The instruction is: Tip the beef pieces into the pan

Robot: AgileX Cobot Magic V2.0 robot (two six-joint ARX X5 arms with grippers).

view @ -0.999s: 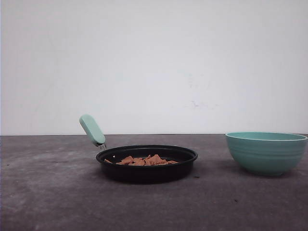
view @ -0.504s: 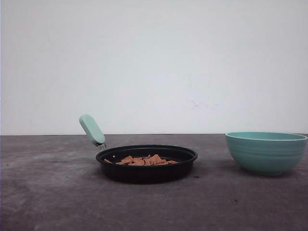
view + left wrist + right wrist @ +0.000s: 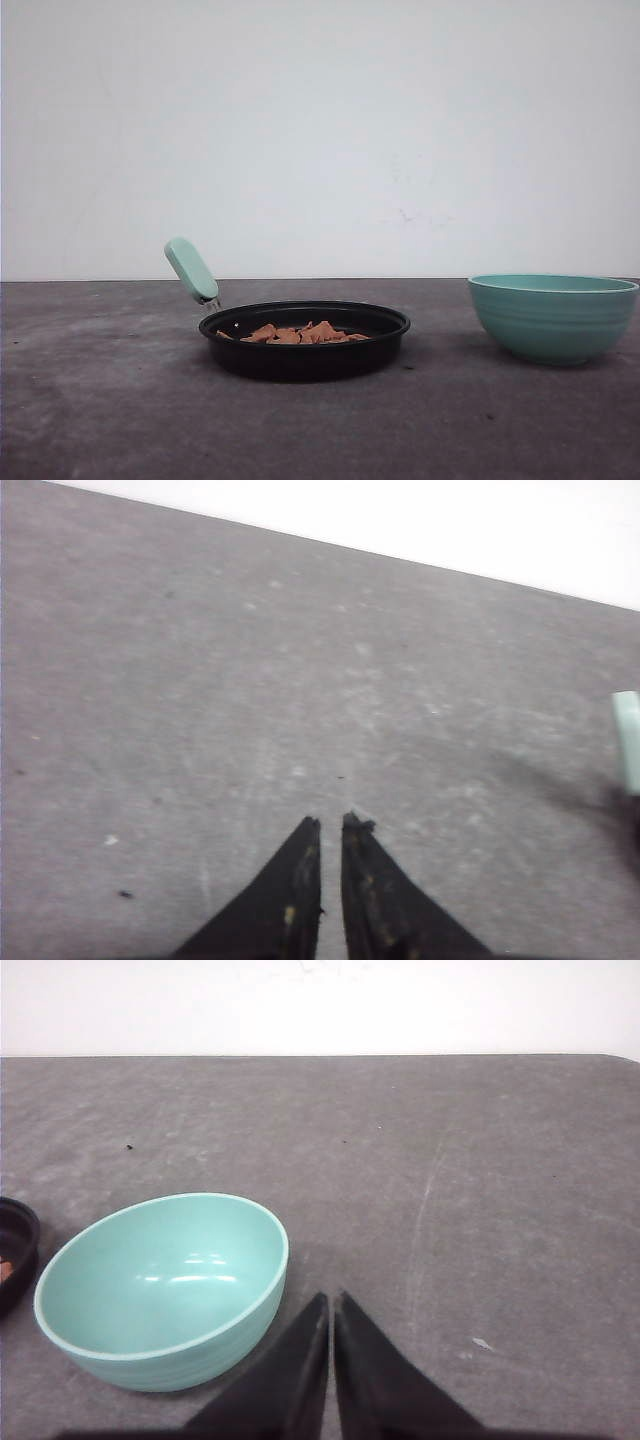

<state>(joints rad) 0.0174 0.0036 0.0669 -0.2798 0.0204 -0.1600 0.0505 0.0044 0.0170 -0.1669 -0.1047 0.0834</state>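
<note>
While beef pieces [image 3: 303,333] fill pan [image 3: 305,341], bowl [image 3: 553,317] apart

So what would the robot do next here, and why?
Probably nothing more than hold both arms back. The beef pieces already lie in the pan, the bowl looks empty, and the left gripper and right gripper are shut on nothing.

So there's a teal bowl [image 3: 553,317] sitting upright on the right side of the table [image 3: 100,400], ribbed on the outside and empty inside from what the right wrist view shows [image 3: 165,1285]. The table's a dark gray, scuffed surface with pale smudges and a few tiny dark specks. Behind it, at the far edge, is a plain white wall [image 3: 320,130].
</note>
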